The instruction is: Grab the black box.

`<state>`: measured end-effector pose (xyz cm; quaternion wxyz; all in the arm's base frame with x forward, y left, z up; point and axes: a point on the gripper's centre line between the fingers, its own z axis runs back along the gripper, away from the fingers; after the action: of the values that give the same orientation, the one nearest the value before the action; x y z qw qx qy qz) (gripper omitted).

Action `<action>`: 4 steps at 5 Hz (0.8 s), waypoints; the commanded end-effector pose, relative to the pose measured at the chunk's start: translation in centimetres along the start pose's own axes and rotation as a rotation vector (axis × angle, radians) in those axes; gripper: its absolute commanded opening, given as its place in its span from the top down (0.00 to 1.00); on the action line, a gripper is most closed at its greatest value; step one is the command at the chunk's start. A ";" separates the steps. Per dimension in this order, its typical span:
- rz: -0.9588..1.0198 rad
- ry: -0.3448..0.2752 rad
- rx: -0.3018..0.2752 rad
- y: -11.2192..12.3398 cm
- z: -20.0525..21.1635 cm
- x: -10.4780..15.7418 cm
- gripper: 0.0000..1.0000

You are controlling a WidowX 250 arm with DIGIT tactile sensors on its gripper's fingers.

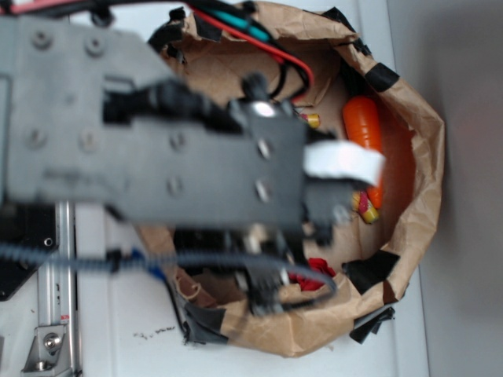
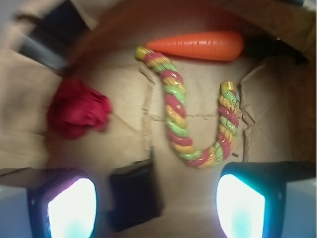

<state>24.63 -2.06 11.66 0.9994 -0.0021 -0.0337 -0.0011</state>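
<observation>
A: Box (image 2: 134, 197) status?

B: Wrist view: box at 6 o'clock, flat on the brown paper (image 2: 124, 134), between the two fingers (image 2: 72, 208) but nearer the left one. Not touching either, as far as I can tell.

A: Gripper?

B: Gripper (image 2: 156, 206) is spread wide, nothing in it. Probably opened that far so the box fits between the pads on descent.

A: Neighbours?

B: Rope (image 2: 190, 121), U-shaped, at 12 to 2 o'clock, near the box's top right corner but apart. Red cloth (image 2: 78, 111) at 10 o'clock, also apart. Carrot (image 2: 198, 45) at 12, well away, by the paper wall.

A: Exterior view?

B: Arm (image 1: 157, 149) covers most of the paper nest (image 1: 420, 157); box is hidden under it. Carrot, a rope end and some cloth show past it. Arm sits straight over the nest, so it looks like a top-down approach.

A: Risk?

B: Box is off-centre. I'd guess a shift left before closing, else the left pad lands on the edge. Frame's blurry, so margins are unclear.
</observation>
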 end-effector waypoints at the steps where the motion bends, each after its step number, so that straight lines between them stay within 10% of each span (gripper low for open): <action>1: 0.011 -0.032 -0.005 0.2 0.6 0.4 0.00; 4: -0.015 0.017 0.059 -0.2 -6.9 -0.6 0.00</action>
<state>24.29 -1.85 4.31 0.9996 0.0250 -0.0157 0.0001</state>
